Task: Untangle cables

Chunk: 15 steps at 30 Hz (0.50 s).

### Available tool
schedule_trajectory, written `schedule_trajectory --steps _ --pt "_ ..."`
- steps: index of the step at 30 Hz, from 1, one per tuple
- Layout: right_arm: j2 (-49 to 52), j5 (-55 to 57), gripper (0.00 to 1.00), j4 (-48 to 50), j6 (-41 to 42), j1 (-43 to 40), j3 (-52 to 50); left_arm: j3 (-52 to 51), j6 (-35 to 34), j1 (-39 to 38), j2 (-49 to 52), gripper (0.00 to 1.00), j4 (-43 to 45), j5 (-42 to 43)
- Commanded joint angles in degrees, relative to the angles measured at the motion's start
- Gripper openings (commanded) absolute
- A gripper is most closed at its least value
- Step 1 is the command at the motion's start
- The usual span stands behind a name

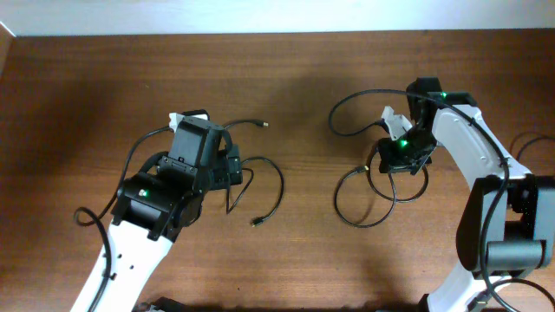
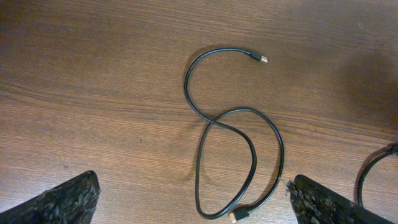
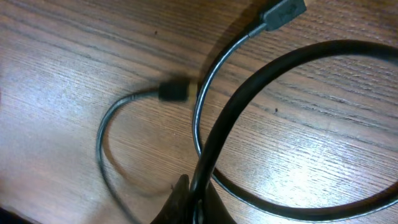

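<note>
Right tool is clamped shut on the right cable, which arcs out from between its fingers. One end of that cable lies just ahead of the tool with its plug, and a second plug sits further ahead. Left tool is wide open and holds nothing. It hovers over the left cable, which lies flat beneath it in an S with one self-crossing, well apart from the right tool's pile. Step in hand looks like lifting the whole right cable, loops and all, and carrying it away. I'd lift slowly, carry the loops along, and watch that both ends come with them. Room: bare table mainly between the tools and ahead of them, far edge well beyond them. Widest clearing is between the two tools, so drag that way and stop short of the left cable.
</note>
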Motion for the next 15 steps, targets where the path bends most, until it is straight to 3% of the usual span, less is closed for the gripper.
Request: schedule_trajectory --steps 1,6,9,11,15 --pt "-1.20 0.44 0.04 -1.60 1.05 -0.04 4.17 -0.07 -0.68 0.09 -0.07 0.99 -0.13 -0.81" --pt "-1.20 0.81 0.04 -8.79 1.07 -0.04 35.58 -0.07 -0.68 0.09 -0.07 0.99 -0.13 -0.81" --pt "-1.20 12.39 0.04 -7.10 4.35 -0.04 51.06 -0.07 -0.68 0.09 -0.07 0.99 -0.13 -0.81" --pt "-1.20 21.79 0.04 -1.20 4.55 -0.52 54.55 -0.07 -0.68 0.09 -0.07 0.99 -0.13 -0.81" --pt "-0.39 24.72 0.04 3.63 13.49 -7.34 54.49 -0.07 -0.68 0.09 -0.07 0.99 -0.13 -0.81"
